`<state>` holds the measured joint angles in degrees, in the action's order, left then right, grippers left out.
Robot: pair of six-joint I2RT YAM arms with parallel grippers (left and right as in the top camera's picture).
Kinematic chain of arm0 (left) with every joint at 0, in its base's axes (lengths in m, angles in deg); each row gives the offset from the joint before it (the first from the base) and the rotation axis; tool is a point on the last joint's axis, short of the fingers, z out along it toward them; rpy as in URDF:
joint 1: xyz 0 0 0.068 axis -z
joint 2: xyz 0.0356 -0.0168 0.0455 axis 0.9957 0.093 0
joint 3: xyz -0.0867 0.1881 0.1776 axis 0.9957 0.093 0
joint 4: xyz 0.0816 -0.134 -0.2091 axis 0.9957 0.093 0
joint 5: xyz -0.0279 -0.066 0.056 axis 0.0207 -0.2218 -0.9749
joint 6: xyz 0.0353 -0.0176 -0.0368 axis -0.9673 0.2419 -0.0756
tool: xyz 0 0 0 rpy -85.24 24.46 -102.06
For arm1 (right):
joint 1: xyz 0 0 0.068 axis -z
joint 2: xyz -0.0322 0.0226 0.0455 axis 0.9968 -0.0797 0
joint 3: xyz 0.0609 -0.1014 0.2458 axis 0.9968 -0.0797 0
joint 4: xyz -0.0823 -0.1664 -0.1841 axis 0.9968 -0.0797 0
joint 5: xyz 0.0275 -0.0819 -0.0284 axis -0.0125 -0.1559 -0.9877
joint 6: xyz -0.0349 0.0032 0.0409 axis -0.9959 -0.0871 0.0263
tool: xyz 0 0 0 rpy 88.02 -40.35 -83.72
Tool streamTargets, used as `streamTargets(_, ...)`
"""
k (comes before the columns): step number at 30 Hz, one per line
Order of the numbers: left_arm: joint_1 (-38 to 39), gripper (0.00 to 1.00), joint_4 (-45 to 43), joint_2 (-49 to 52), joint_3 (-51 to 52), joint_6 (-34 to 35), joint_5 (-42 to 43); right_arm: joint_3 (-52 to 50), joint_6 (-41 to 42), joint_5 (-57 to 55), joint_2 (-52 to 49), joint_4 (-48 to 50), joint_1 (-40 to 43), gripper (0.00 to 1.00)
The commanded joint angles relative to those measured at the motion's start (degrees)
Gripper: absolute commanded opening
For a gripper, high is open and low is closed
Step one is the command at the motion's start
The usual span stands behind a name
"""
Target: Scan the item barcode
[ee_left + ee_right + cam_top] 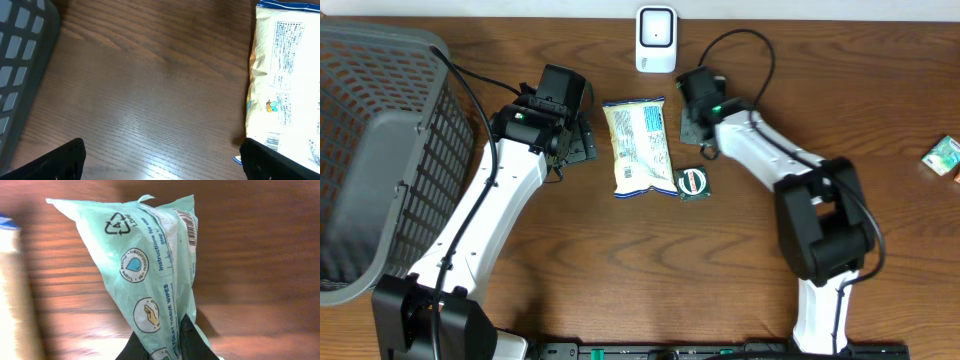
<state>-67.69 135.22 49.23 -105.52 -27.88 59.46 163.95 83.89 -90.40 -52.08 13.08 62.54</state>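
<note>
The item is a mint-green packet of toilet tissue wipes [155, 265] with a barcode [190, 230] near its top right edge. My right gripper [167, 342] is shut on the packet's lower end, which is pinched between the black fingers. In the overhead view the right gripper [693, 118] sits just below and to the right of a white scanner [657, 38] at the table's back edge, and it hides the packet. My left gripper [578, 140] stands open over bare wood, its fingers [55, 162] wide apart and holding nothing.
A yellow-and-white snack bag [640, 145] lies between the two grippers, and its edge shows in the left wrist view [287, 80]. A dark green sachet [692, 182] lies beside the bag. A grey mesh basket [380, 150] fills the left side. A small green box [942, 155] sits far right.
</note>
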Motion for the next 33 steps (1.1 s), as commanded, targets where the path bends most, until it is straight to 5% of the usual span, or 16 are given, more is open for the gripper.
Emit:
streamTargets(1,-0.1,0.98,0.3,-0.5,-0.3,-0.3,-0.9,-0.2,-3.8,22.2,2.9,1.0,3.5,0.01)
streamTargets(11,-0.1,0.98,0.3,-0.5,-0.3,-0.3,-0.9,-6.2,-5.7,48.6,2.2,7.1,10.3,0.01)
streamTargets(21,-0.1,0.98,0.3,-0.5,-0.3,-0.3,-0.9,-12.5,-0.5,53.7,2.2,11.3,19.1,0.02)
streamTargets(27,-0.1,0.98,0.3,-0.5,-0.3,-0.3,-0.9,-13.0,-1.3,51.5,2.2,8.7,24.2,0.31)
streamTargets(33,-0.1,0.98,0.3,-0.5,-0.3,-0.3,-0.9,-12.9,-1.9,47.5,2.2,7.4,28.3,0.35)
